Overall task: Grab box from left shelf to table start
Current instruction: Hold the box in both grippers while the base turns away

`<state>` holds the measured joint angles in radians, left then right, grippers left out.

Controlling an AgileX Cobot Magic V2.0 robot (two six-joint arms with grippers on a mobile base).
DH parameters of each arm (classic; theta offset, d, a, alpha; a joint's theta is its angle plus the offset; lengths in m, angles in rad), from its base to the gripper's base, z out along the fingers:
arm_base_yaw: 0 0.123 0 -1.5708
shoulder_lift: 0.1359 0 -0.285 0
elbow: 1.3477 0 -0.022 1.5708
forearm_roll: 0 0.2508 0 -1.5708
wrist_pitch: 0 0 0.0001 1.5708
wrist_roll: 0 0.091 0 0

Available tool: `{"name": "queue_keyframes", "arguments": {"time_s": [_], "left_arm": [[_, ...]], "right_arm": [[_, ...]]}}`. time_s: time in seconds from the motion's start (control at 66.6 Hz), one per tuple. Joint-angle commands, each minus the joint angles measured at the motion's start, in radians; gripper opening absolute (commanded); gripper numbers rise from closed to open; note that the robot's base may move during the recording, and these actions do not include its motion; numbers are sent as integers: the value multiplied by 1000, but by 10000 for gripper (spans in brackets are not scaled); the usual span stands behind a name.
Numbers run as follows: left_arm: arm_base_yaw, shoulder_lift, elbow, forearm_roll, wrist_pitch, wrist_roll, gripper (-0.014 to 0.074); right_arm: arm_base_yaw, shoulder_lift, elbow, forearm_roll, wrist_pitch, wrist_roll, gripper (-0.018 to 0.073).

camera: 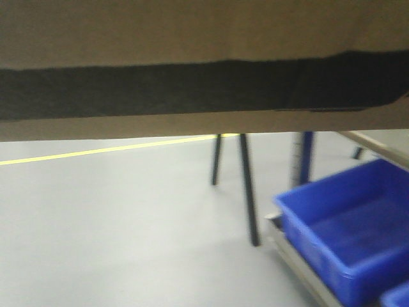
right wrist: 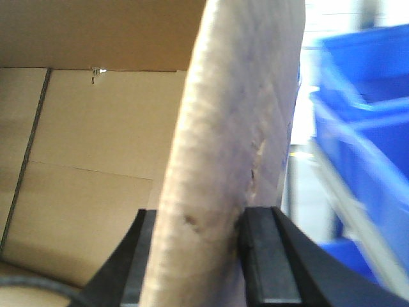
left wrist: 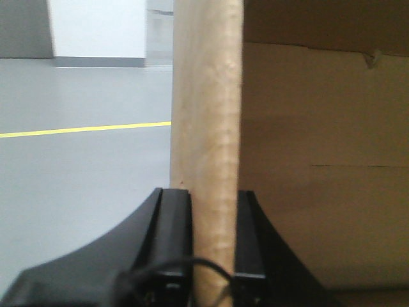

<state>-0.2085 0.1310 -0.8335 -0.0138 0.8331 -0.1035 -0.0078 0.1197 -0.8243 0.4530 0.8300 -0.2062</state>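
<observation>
The brown cardboard box [camera: 192, 32] with its black printed panel fills the top of the front view, held up off the floor. My left gripper [left wrist: 213, 211] is shut on the box's left wall edge [left wrist: 208, 115], one black finger on each side of the cardboard. On the other side my right gripper [right wrist: 195, 236] is shut on the right wall edge [right wrist: 223, 147], which bends a little between the fingers. Both wrist views look into the box's bare brown inside. The left shelf is out of view.
A blue plastic bin [camera: 348, 227] sits on a low rack at the lower right, also seen as blue bins [right wrist: 361, 121] beside the right wall. Black table legs [camera: 248, 188] stand mid-floor. A yellow floor line [camera: 96, 152] crosses the grey floor.
</observation>
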Motion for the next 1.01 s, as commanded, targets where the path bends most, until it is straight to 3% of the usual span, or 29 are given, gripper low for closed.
{"name": "queue_keyframes", "arguments": {"time_s": [0.0,0.991], "left_arm": [[-6,14,-38,26,-209,-16,-100],[-6,14,-38,26,-209,-16,-100]], "right_arm": [[-5,21,-31,-1,-141,-7,66],[-5,21,-31,-1,-141,-7,66]]}}
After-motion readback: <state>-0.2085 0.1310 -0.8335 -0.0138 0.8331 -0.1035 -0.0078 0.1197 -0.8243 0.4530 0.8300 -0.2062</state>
